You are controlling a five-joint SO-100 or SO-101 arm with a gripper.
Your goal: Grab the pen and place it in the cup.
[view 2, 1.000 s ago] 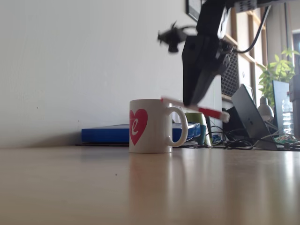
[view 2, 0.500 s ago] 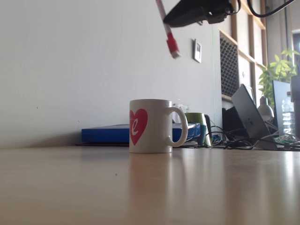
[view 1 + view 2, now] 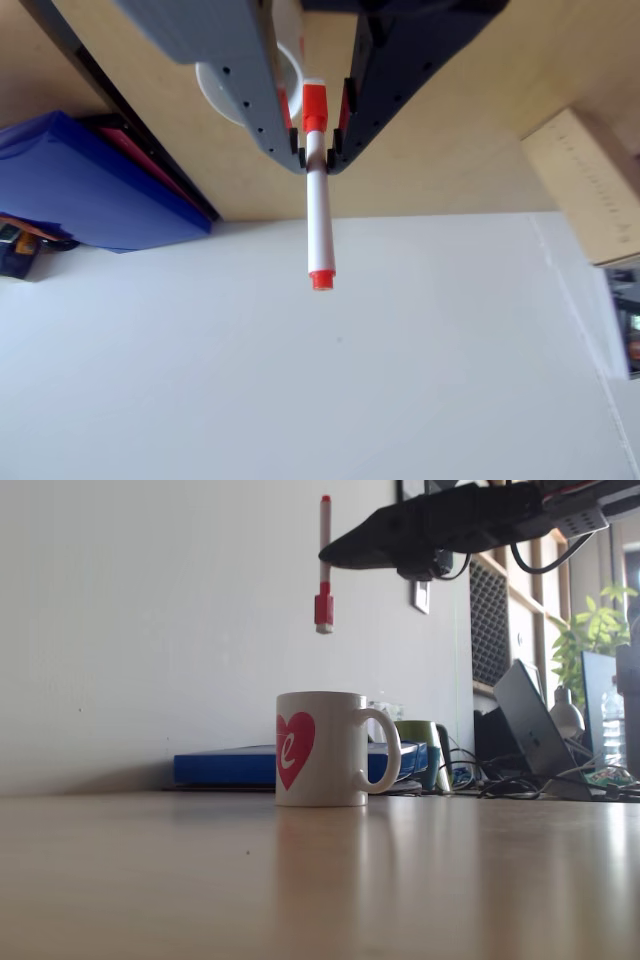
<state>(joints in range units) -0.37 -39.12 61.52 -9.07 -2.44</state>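
Gripper [image 3: 325,555] is clamped on the pen [image 3: 324,542], pinching it near the capped end so most of the white barrel sticks out past the fingertips in the other view [image 3: 319,215]. In the fixed view the pen hangs vertical, red cap down, which looks like the right pose for a straight drop-in rather than a sideways feed. It sits high above the cup [image 3: 325,748], well clear of the rim, roughly over the opening as far as this side-on angle shows; depth alignment can't be confirmed from here. Cup stands upright on the bench [image 3: 300,880], handle to the right in the fixed view, red heart facing the camera. Judgement: lift done, the descent into the cup is what's left. Risk is the cap clipping the rim if lateral offset is off. Blue folder [image 3: 225,765] lies behind the cup, out of the way.
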